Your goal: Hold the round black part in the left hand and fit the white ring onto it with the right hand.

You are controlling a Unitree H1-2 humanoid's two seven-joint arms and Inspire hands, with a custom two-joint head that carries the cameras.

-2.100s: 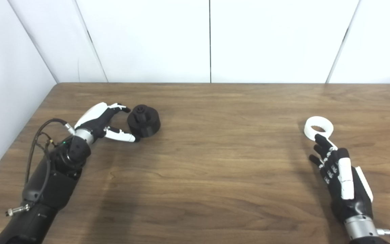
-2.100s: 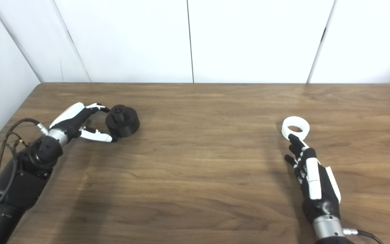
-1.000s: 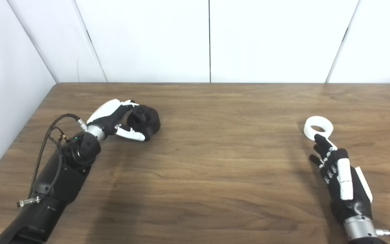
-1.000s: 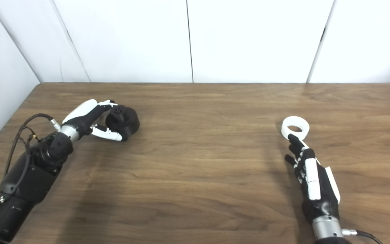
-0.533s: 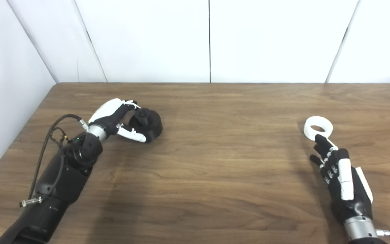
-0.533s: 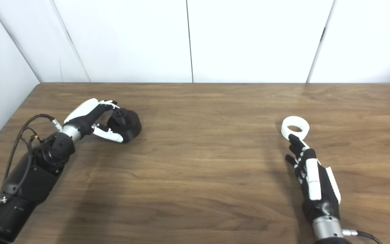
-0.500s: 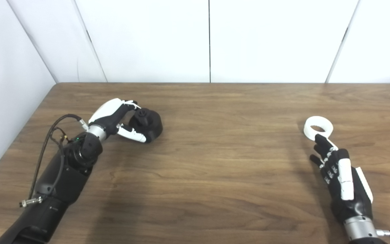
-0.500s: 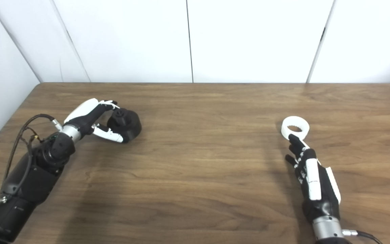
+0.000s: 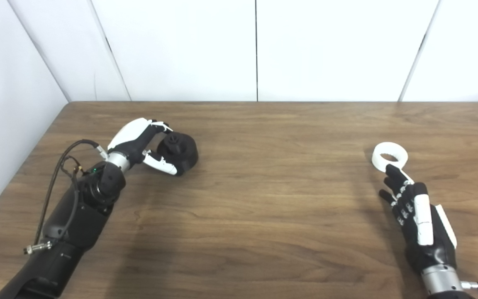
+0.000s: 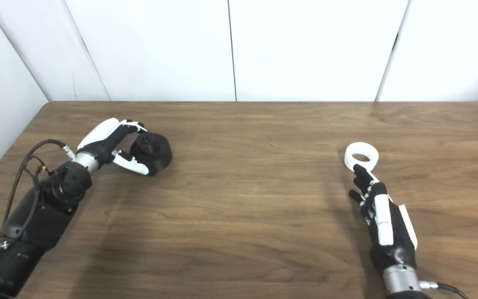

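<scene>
The round black part (image 9: 182,148) with a small knob on top sits at the table's left, tipped toward my left hand (image 9: 141,141). That hand is closed on it, fingers over the knob side and thumb along its near side. The white ring (image 9: 390,154) lies flat on the table at the right. My right hand (image 9: 417,216) is open and empty, palm facing left, just in front of the ring, its fingertips (image 9: 392,170) at the ring's near edge.
The brown wooden table (image 9: 264,199) is bounded by white wall panels at the back and along the left side. A black cable loops beside my left forearm (image 9: 60,166).
My left hand has reached forward and closed around the black part, which has tipped and shifted slightly. My right hand and the white ring have not moved.
</scene>
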